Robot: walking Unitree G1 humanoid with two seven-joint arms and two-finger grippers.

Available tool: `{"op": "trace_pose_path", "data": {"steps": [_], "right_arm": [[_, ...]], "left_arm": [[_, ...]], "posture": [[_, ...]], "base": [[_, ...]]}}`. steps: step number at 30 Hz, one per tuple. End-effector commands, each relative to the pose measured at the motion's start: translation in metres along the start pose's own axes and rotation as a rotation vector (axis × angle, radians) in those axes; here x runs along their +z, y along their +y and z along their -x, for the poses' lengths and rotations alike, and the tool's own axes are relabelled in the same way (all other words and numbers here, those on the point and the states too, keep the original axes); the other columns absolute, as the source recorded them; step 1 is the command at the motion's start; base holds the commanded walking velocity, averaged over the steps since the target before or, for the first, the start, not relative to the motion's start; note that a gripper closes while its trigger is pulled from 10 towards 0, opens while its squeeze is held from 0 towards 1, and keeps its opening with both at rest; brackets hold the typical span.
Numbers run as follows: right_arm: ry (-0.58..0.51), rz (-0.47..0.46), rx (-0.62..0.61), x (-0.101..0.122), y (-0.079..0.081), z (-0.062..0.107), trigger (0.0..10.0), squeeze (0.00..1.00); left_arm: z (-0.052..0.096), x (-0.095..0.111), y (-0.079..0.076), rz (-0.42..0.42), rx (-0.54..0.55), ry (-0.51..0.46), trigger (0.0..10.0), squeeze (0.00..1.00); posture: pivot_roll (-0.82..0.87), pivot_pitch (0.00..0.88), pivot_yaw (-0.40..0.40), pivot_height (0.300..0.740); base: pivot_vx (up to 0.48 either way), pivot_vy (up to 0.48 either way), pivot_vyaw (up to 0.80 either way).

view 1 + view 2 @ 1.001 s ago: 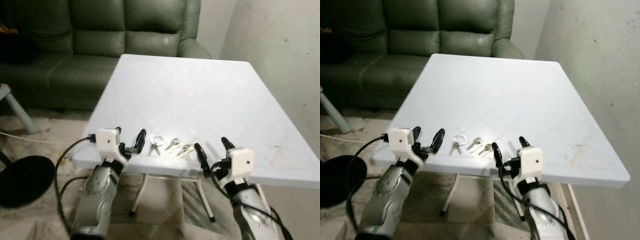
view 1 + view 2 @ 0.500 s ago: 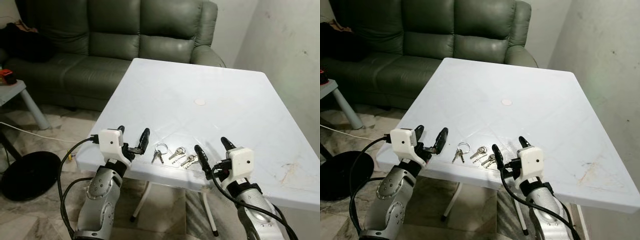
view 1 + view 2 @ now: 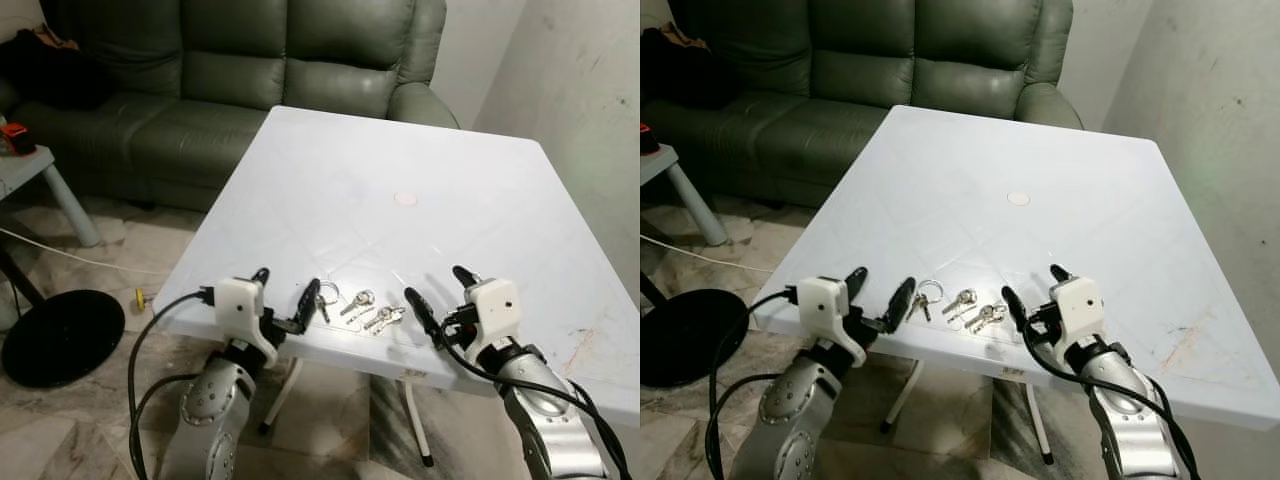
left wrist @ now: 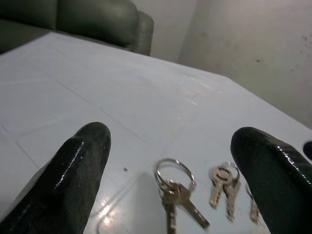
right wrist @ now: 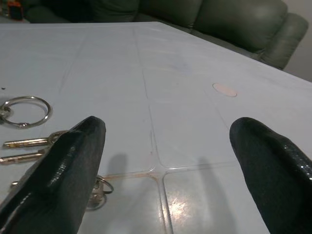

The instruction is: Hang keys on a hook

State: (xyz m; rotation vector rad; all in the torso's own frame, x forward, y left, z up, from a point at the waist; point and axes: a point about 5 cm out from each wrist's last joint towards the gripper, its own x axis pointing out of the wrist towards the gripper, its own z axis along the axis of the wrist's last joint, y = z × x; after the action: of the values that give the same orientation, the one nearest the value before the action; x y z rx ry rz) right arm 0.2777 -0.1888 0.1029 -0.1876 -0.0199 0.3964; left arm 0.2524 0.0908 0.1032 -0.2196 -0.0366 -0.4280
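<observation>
While both grippers move wide open at the table (image 3: 420, 150) edge, the keys (image 3: 355, 305) lie between them, closer to the left gripper (image 3: 288, 303) than the right gripper (image 3: 440, 296).

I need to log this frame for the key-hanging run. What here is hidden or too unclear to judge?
- Keys: how many there are and whether the sets are linked is too small to tell in the eye views.
- Key set beside the right pincer: partly covered by its finger in the right wrist view.
- Left pincer: its finger overlaps the ringed keys in the left eye view; contact unclear.
</observation>
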Motion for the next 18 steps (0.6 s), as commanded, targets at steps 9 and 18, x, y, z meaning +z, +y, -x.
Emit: {"op": "trace_pose_path", "data": {"steps": [9,18], "right_arm": [[0.018,0.044,0.086,-0.001,-0.009,-0.004,10.0,0.00],[0.045,0.026,0.268,-0.007,0.002,-0.006,10.0,0.00]], "left_arm": [[0.012,-0.002,-0.020,-0.009,-0.072,0.033,10.0,0.00],[0.017,0.000,-0.024,0.001,-0.079,0.044,10.0,0.00]], "posture": [[0.05,0.123,-0.091,0.740],[0.06,0.147,-0.087,0.740]], "base": [[0.000,0.000,0.00],[0.000,0.000,0.00]]}}
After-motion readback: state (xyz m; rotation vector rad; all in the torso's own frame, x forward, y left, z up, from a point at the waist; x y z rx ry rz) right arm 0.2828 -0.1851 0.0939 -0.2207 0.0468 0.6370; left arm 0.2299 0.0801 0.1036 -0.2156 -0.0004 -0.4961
